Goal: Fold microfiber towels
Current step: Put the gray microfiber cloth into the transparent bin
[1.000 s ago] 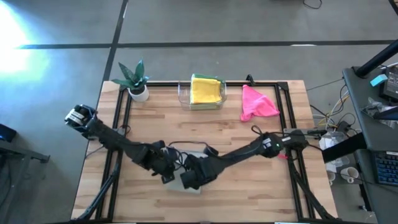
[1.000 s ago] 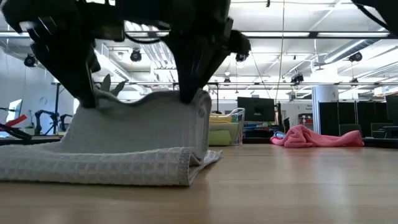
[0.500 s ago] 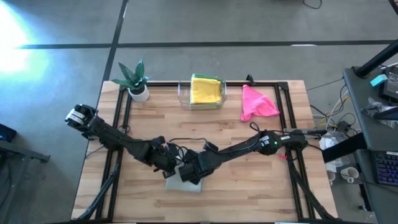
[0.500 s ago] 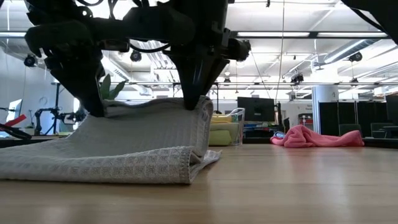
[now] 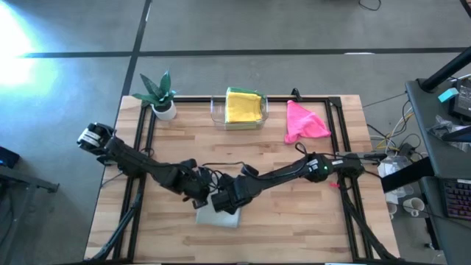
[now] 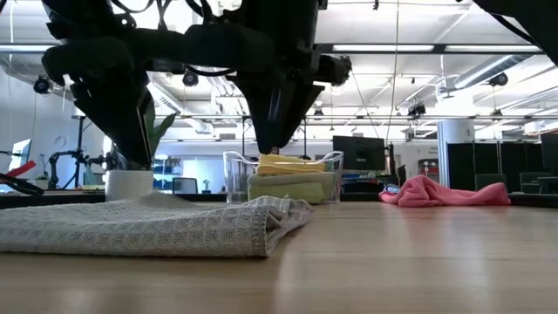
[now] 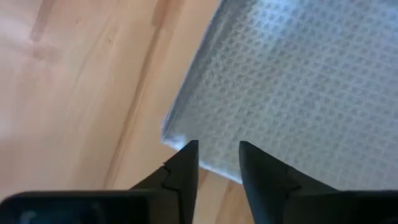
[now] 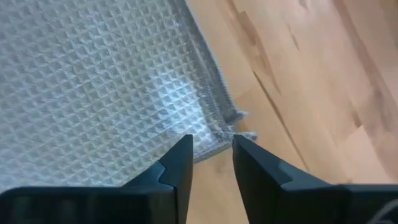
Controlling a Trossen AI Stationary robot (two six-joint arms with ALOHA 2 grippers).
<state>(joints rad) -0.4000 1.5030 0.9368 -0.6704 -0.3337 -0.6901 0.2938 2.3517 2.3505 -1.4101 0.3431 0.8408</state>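
grey towel (image 5: 218,218) folded flat, pink towel (image 5: 304,123) crumpled, yellow towel (image 5: 244,107) folded in stack

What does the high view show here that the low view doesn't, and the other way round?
Only the high view shows both arms reaching in from the table's sides, with the left gripper and right gripper close together over the grey towel, and the whole potted plant.

Only the low view shows the grey towel lying flat and folded, both grippers clear above it, and the room behind.

Both show the clear tray holding the yellow towel, and the crumpled pink towel.
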